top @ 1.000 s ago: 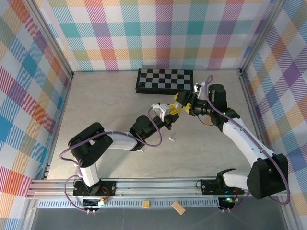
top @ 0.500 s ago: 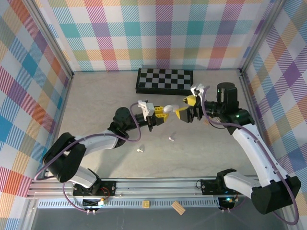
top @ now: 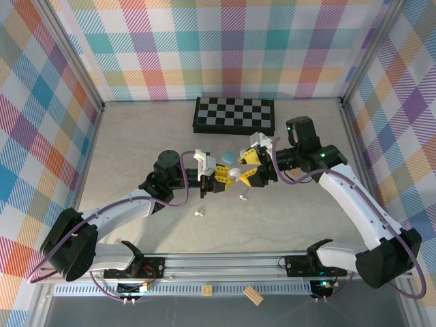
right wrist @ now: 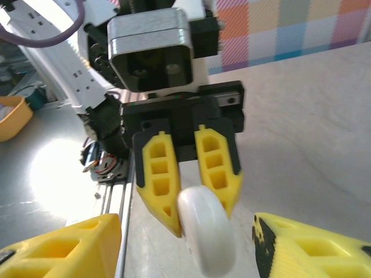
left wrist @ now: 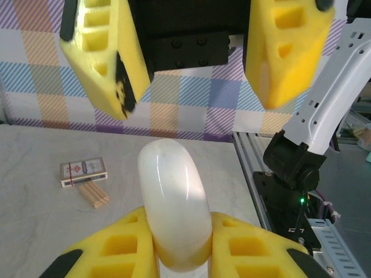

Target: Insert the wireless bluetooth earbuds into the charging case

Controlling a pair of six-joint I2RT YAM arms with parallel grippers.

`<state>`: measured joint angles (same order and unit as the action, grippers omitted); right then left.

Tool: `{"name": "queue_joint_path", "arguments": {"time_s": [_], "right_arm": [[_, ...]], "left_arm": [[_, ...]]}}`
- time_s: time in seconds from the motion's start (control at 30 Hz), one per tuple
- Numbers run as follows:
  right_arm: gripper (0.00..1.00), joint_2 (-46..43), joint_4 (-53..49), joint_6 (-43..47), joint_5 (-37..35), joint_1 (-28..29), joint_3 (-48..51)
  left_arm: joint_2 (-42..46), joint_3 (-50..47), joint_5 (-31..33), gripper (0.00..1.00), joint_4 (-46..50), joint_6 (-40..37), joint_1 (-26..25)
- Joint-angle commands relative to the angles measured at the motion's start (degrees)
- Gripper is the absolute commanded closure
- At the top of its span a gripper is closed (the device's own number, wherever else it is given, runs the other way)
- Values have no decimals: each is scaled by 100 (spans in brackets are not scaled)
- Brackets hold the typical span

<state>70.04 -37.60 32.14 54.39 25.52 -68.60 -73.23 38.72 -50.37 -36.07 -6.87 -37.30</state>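
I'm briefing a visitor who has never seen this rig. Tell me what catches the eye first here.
Over the middle of the table, the left gripper is shut on a smooth white charging case, held toward the open right gripper facing it. A chessboard lies by the back wall, and two tiny white earbuds lie loose on the table, nearer the front edge.

1. Left gripper (left wrist: 177, 237): 2 yellow fingers at the bottom edge, clamped on item 2.
2. White charging case (left wrist: 173, 194): smooth, rounded, standing up between those fingers.
3. Right gripper (left wrist: 197, 99): facing from above, 2 yellow fingers wide apart, nothing between them.
4. Card box (left wrist: 84, 172): flat on the table (left wrist: 35, 147), far left.
5. Wooden block (left wrist: 94, 194): just beside the box.
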Motion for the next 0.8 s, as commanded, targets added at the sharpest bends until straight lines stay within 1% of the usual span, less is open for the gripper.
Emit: {"name": "queue_joint_path", "arguments": {"time_s": [0.0, 0.1, 0.17, 0.2, 0.27, 0.43, 0.5, 0.57, 0.7, 0.73, 0.77], "right_arm": [[40, 258, -264, 470, 255, 173, -268], [44, 433, -372, 530, 159, 258, -362], [45, 459, -345, 530, 105, 269, -356], [48, 458, -337, 539, 79, 269, -347], [49, 459, -331, 539, 9, 265, -330], [71, 424, -298, 493, -52, 263, -314], [79, 371, -198, 422, -47, 269, -282], [80, 302, -42, 319, -71, 269, -214], [81, 94, 554, -65, -50, 265, 16], [81, 48, 697, -164, -26, 268, 68], [81, 13, 874, -274, 7, 269, 127]], "left_arm": [[95, 0, -207, 80, -361, 229, 38], [129, -40, -185, 80, -439, 301, 38], [138, -51, -193, 79, -467, 321, 38], [165, -54, -194, 79, -458, 319, 43], [185, -59, -200, 79, -477, 327, 38], [147, -40, -198, 79, -517, 347, 38], [116, -61, -175, 77, -618, 409, 38], [96, -129, -50, 71, -845, 510, 38], [74, -374, 429, 46, -1629, 814, 38], [47, -420, 501, 42, -1815, 907, 38], [22, -467, 538, 41, -2021, 1005, 38]]}}
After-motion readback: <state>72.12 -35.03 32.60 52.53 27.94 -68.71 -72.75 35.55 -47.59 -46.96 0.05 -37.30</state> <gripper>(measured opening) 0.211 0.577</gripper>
